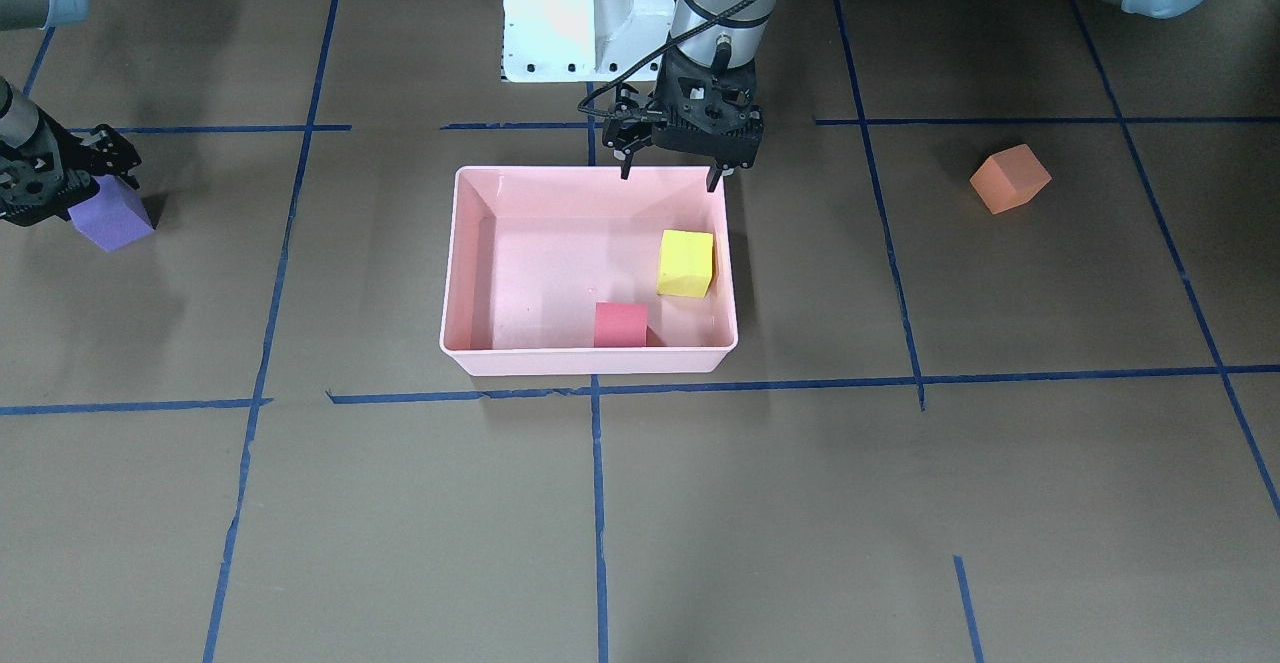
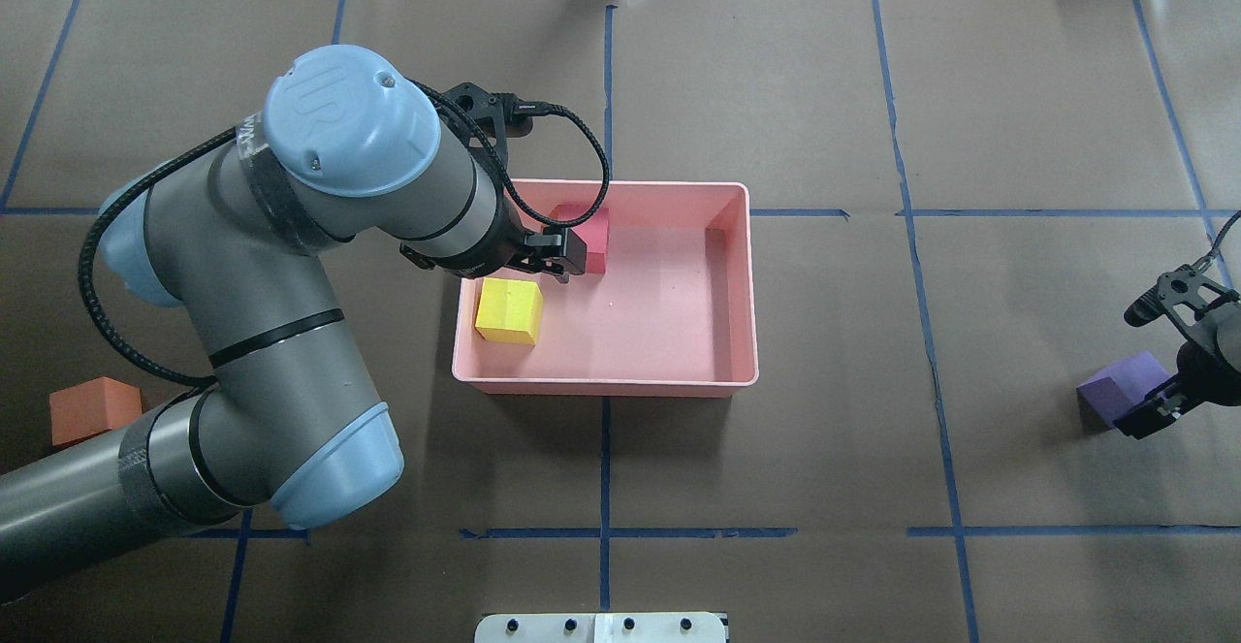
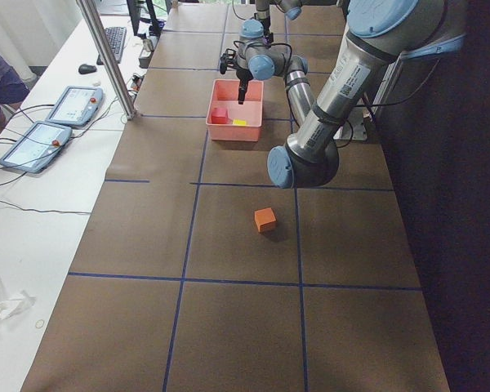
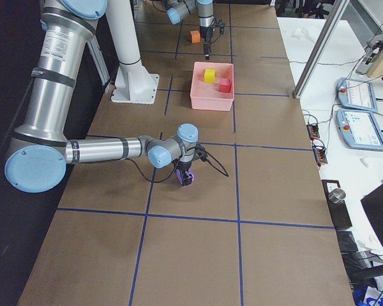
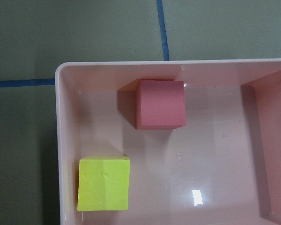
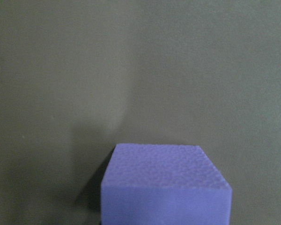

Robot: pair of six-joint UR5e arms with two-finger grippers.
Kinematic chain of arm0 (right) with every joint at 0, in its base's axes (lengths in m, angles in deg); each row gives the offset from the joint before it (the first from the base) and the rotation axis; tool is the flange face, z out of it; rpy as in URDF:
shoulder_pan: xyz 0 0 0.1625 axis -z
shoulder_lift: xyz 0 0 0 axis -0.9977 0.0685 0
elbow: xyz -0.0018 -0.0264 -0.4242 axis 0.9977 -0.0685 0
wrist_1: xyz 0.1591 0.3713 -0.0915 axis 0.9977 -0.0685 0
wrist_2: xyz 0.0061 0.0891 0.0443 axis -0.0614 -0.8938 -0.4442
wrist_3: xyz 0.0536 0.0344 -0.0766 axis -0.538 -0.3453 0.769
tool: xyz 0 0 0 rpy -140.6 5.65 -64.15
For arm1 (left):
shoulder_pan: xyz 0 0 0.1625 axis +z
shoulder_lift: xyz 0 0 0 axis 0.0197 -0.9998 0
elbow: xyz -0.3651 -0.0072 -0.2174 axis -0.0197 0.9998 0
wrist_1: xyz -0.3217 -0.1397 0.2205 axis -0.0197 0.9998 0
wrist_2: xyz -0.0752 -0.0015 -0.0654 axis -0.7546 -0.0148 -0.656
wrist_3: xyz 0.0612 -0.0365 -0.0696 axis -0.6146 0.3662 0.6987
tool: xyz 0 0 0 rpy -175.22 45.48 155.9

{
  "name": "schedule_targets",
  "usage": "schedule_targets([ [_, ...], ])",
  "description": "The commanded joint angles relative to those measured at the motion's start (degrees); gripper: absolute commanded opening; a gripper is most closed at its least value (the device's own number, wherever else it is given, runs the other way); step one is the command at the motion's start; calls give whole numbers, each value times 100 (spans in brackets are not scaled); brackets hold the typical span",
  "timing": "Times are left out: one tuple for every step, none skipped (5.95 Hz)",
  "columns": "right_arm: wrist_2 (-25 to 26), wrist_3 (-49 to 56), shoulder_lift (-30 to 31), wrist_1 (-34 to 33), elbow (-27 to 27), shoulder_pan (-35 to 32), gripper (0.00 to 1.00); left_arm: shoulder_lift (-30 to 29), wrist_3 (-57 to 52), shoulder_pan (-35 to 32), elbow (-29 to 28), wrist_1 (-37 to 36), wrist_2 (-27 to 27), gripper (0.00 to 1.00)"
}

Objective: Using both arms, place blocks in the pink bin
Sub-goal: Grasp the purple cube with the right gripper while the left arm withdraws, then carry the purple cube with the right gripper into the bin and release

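The pink bin (image 1: 590,361) sits at the table's middle and holds the yellow block (image 1: 686,263) and the red block (image 1: 620,325), apart from each other. Both also show in the left wrist view: yellow (image 5: 103,183), red (image 5: 160,104). My left gripper (image 1: 669,181) is open and empty above the bin. The orange block (image 1: 1010,178) lies on the table beside my left arm. My right gripper (image 2: 1154,386) is low at the purple block (image 2: 1113,383), which rests on the table. I cannot tell whether its fingers press the block.
The white pedestal base (image 1: 585,18) stands just behind the bin. Blue tape lines (image 1: 598,503) cross the brown table. In the exterior left view a side table with tablets (image 3: 73,106) and a metal post (image 3: 106,57) stand beyond the table's far edge.
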Motion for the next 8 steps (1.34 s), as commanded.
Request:
schedule_targets([
  [-82,-836,-228,7,145,7,17,36,-341,-26,28,-26,-43,100],
  [-222,-1713,-526,-54,321,7,16,306,-787,-70,219,-78,-295,100],
  [-398,-2400,-929,-81,331,7,16,587,-1349,-288,404,-79,-507,100],
  [-434,-3173,-1464,-273,357,24,16,798,-1868,-551,458,-79,-770,100],
  [-443,-3633,-2174,-1040,488,77,16,1079,-2586,-797,598,-70,-946,100],
  [-426,-4029,-3034,-2075,672,190,16,1491,-3481,-1096,738,-70,-992,100],
  [-356,-4625,-3973,-3033,683,444,17,1852,-4282,-1351,740,26,-1157,100],
  [-60,-5083,-4687,-3739,665,681,20,2221,-5151,-1675,740,149,-1411,100],
])
